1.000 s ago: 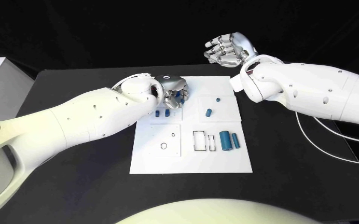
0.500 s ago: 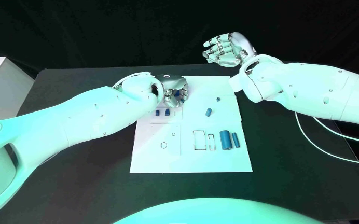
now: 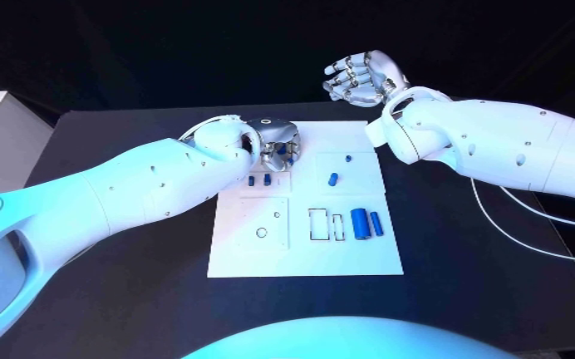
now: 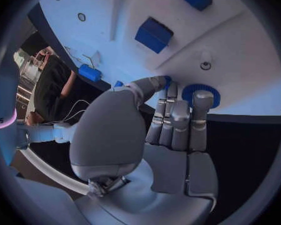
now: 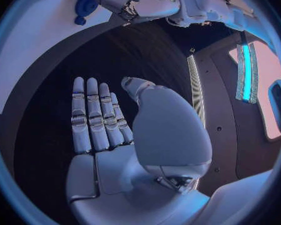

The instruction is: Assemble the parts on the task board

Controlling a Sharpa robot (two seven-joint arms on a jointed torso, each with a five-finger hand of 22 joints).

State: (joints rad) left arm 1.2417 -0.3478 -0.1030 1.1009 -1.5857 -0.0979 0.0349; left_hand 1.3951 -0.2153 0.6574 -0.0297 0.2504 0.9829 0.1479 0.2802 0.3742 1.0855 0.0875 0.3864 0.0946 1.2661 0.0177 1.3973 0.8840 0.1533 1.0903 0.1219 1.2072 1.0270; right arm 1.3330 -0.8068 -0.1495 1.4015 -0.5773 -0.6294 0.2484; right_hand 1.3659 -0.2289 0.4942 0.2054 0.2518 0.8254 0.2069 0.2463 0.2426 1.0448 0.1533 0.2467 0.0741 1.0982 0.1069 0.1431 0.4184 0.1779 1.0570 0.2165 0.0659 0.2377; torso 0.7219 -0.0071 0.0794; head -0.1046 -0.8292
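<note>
The left robot hand point(image 3: 276, 143) pinches a round blue part point(image 4: 200, 94) at the far edge of the white task board point(image 3: 306, 255); the right robot hand point(image 3: 363, 76) hovers open, empty. Several blue parts point(image 3: 366, 224) lie loose, so assembly looks barely begun

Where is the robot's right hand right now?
In the head view the right hand is raised, holding nothing, beyond the far right corner of the task board, well apart from the left hand.
</note>
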